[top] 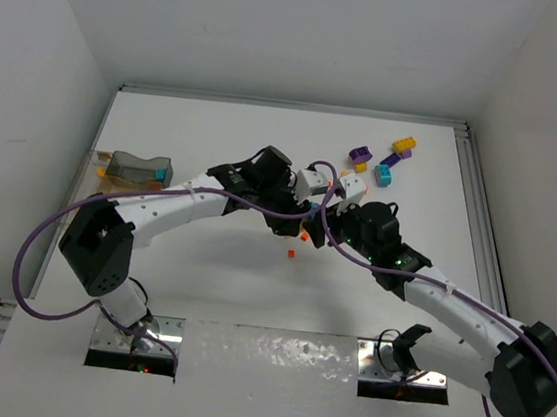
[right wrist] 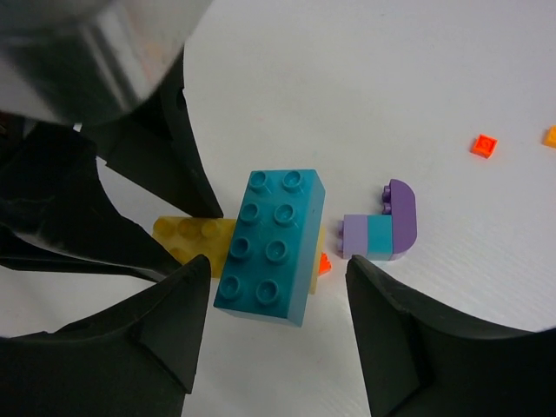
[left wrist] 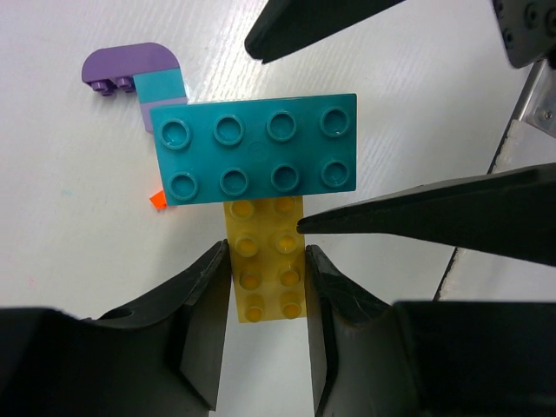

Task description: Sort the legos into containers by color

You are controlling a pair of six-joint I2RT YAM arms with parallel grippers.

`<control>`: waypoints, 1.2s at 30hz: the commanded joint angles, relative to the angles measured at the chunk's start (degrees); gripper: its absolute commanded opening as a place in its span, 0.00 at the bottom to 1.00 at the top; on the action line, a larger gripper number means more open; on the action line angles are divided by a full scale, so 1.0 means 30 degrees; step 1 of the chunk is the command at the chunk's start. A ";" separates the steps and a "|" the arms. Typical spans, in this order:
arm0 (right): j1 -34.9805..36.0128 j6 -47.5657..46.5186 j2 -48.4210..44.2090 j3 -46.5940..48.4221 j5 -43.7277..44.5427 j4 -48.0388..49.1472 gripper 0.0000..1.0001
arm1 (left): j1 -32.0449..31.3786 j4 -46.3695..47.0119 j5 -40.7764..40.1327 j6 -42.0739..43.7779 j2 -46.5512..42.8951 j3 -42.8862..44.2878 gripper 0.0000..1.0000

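A teal eight-stud brick (left wrist: 256, 148) sits crosswise on top of a yellow brick (left wrist: 265, 269). My left gripper (left wrist: 265, 256) is shut on the yellow brick, one finger against each long side. My right gripper (right wrist: 278, 262) is open and straddles the teal brick (right wrist: 271, 248), with a gap on its right side. Both grippers meet mid-table (top: 307, 224). A purple-and-teal curved piece (right wrist: 387, 228) lies just beside the stack, and a tiny orange stud (left wrist: 157, 199) lies near it. The clear container (top: 134, 170) at the far left holds a teal brick (top: 162, 172).
Loose purple (top: 359, 154), yellow (top: 404, 143) and teal (top: 383, 175) bricks lie at the back right. Small orange studs (top: 291, 254) lie near the grippers and to the right in the right wrist view (right wrist: 484, 145). Walls enclose the table.
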 commanded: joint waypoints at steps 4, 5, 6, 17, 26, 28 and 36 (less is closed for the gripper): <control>0.0281 0.0111 0.0360 0.0680 0.0374 0.0989 0.54 | -0.0093 0.0845 0.0176 -0.0067 0.0085 0.1000 0.00; 0.0281 0.0140 0.0361 0.0622 0.0432 0.1077 0.51 | -0.0093 0.0847 0.0206 -0.0067 0.0086 0.1000 0.00; 0.0281 0.0228 0.0390 0.0621 0.0462 0.1310 0.48 | -0.0093 0.0876 0.0264 -0.0038 0.0086 0.1000 0.00; 0.0281 0.0724 -0.0166 0.0358 0.2042 0.2278 0.00 | -0.0093 0.0848 -0.0348 0.0253 0.0260 -0.0169 0.00; 0.0076 0.2163 -0.0197 0.1381 0.4797 0.2547 0.00 | 0.0111 0.0056 -0.2842 0.1515 0.1491 -0.1782 0.00; 0.0076 0.1871 0.0300 0.2140 0.5439 0.1348 0.00 | 0.0141 0.0202 -0.2636 0.1311 0.1463 -0.1783 0.00; -0.0128 0.0904 0.0244 0.1999 0.8927 -0.1850 0.00 | 0.2449 -0.0936 -0.3602 0.0402 0.1140 -0.0467 0.00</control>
